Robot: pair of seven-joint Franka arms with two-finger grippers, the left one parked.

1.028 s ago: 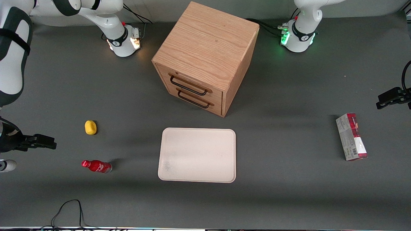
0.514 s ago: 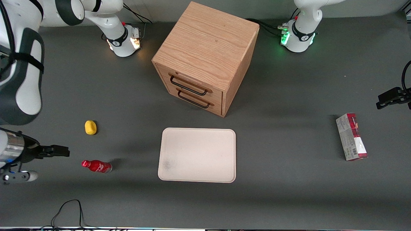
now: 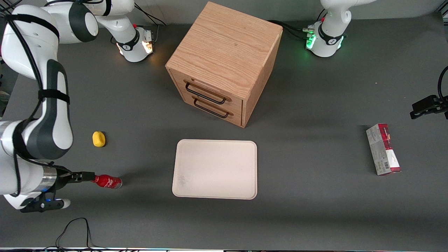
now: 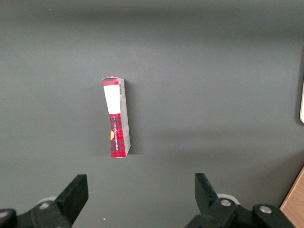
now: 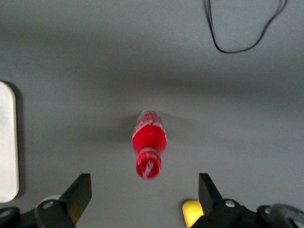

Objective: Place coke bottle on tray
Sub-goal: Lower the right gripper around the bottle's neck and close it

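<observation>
The coke bottle [image 3: 106,182] is small and red and stands upright on the grey table, toward the working arm's end, its cap pointing up. In the right wrist view the bottle [image 5: 150,144] stands just ahead of the gripper, cap toward it. My gripper [image 3: 85,176] hovers at the bottle's cap end, above the table; its fingers are wide open and empty, as the right wrist view [image 5: 145,194] shows. The cream-white tray [image 3: 215,169] lies flat mid-table, nearer the front camera than the drawer box, with nothing on it; its edge shows in the right wrist view [image 5: 7,142].
A yellow lump [image 3: 98,139] lies farther from the front camera than the bottle and shows beside a finger in the right wrist view [image 5: 191,211]. A wooden drawer box [image 3: 224,63] stands mid-table. A red-and-grey carton [image 3: 383,148] lies toward the parked arm's end. A black cable [image 3: 73,231] loops near the front edge.
My gripper has swung in from the table's edge toward the bottle and now hovers at its cap end. The bottle and tray have not moved.
</observation>
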